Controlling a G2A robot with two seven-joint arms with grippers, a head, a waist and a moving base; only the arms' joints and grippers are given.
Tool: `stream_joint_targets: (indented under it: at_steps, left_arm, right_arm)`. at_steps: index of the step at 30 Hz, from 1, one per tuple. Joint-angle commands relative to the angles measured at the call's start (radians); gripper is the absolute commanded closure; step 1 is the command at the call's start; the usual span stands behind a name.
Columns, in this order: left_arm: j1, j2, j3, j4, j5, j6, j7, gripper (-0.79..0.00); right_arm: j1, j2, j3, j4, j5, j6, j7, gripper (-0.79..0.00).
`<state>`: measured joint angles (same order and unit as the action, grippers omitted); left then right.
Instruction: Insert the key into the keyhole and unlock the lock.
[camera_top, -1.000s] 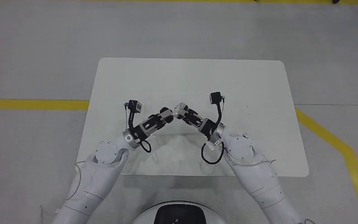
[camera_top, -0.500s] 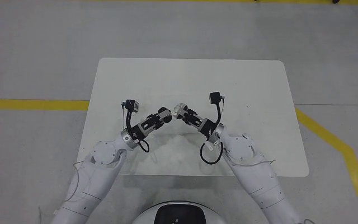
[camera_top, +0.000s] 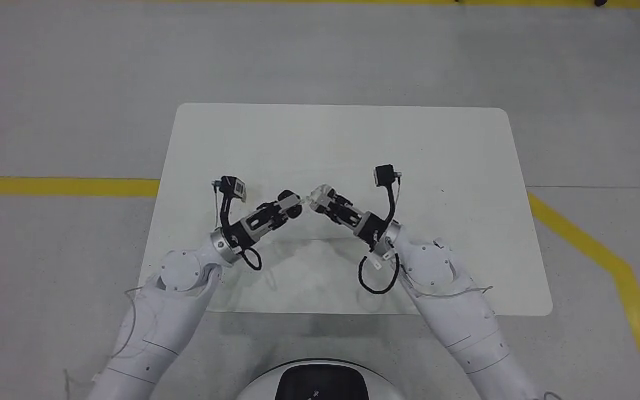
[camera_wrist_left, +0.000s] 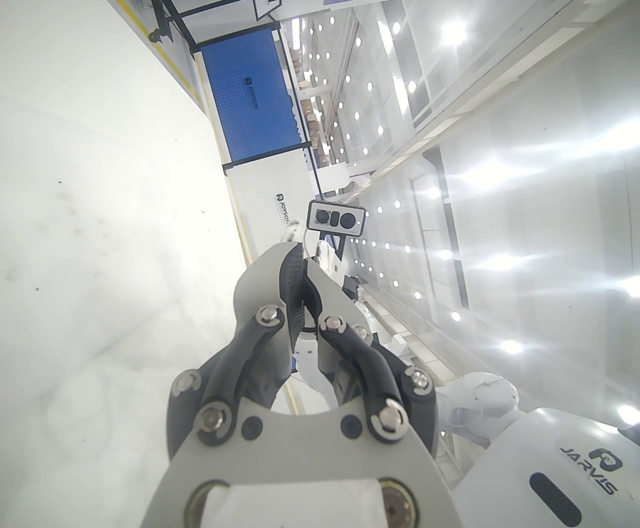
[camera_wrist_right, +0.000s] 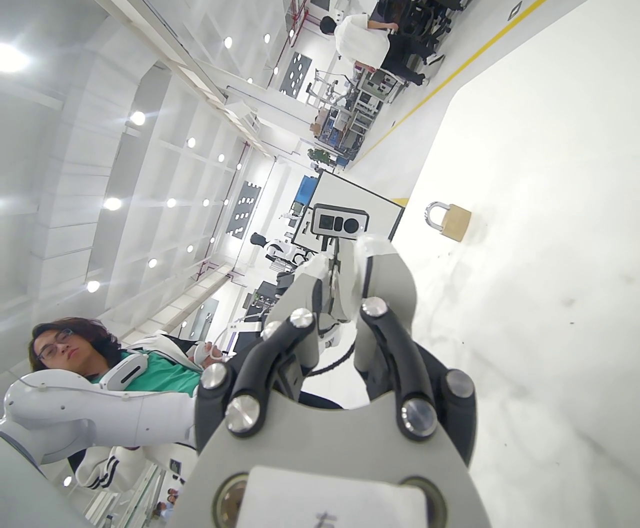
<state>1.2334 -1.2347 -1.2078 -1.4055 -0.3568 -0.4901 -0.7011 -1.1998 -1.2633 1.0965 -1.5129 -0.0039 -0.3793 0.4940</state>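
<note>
A brass padlock (camera_wrist_right: 448, 220) with a steel shackle lies flat on the white table (camera_top: 430, 140), with neither gripper touching it. Above the table's middle, my right gripper (camera_top: 320, 192) has its taped fingers (camera_wrist_right: 382, 270) drawn close around a small silvery piece that looks like the key (camera_wrist_right: 331, 289). My left gripper (camera_top: 291, 203) faces it from a short gap away. In the left wrist view, the left gripper (camera_wrist_left: 301, 260) is shut, its pads pressed together, and I see nothing held between them.
The bare tabletop (camera_wrist_right: 540, 260) runs wide around both arms. A yellow floor line (camera_top: 70, 186) passes beside the table. Each arm's wrist camera (camera_top: 385, 174) juts out above its gripper.
The left gripper has drawn back to the left, away from the right gripper's tips, opening a small gap between them. The right arm has stayed in place.
</note>
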Motion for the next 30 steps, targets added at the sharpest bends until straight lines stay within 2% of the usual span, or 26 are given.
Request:
stream_joint_targets:
  at_steps: [1,2,7,12,14,15,20,25,30]
  left_arm:
    - [-0.001,0.003,-0.011,-0.003,-0.003,-0.003,-0.019,0.0]
    - [-0.001,0.005,-0.016,-0.006,-0.004,-0.002,-0.032,0.0]
    - [0.005,0.017,-0.048,-0.026,0.003,0.015,-0.089,0.0]
    - [0.001,0.028,-0.061,-0.035,0.028,0.087,-0.161,0.0]
    - [-0.002,0.031,-0.062,-0.037,0.032,0.107,-0.186,0.0]
    - [-0.002,0.032,-0.061,-0.038,0.034,0.113,-0.193,0.0]
    - [-0.004,0.035,-0.044,-0.047,0.045,0.137,-0.23,0.0]
    - [-0.005,0.037,-0.033,-0.049,0.052,0.139,-0.244,0.0]
    - [-0.003,0.041,-0.034,-0.044,0.068,0.14,-0.247,0.0]
  right_arm:
    - [0.003,0.003,0.003,-0.001,-0.011,0.001,0.034,-0.656]
    - [0.008,0.007,0.006,0.0,-0.037,0.001,0.074,-0.785]
    - [0.007,0.029,0.056,-0.018,-0.038,0.021,0.251,-0.785]
    - [0.015,0.047,0.086,-0.035,0.026,0.05,0.434,-0.785]
    - [0.027,0.05,0.091,-0.033,0.051,0.065,0.472,-0.613]
    - [0.033,0.051,0.091,-0.031,0.059,0.074,0.486,-0.563]
    - [0.066,0.049,0.061,-0.018,0.077,0.112,0.519,-0.536]
    - [0.099,0.045,0.022,0.004,0.086,0.135,0.532,-0.394]
    - [0.117,0.043,0.004,0.023,0.094,0.14,0.527,-0.363]
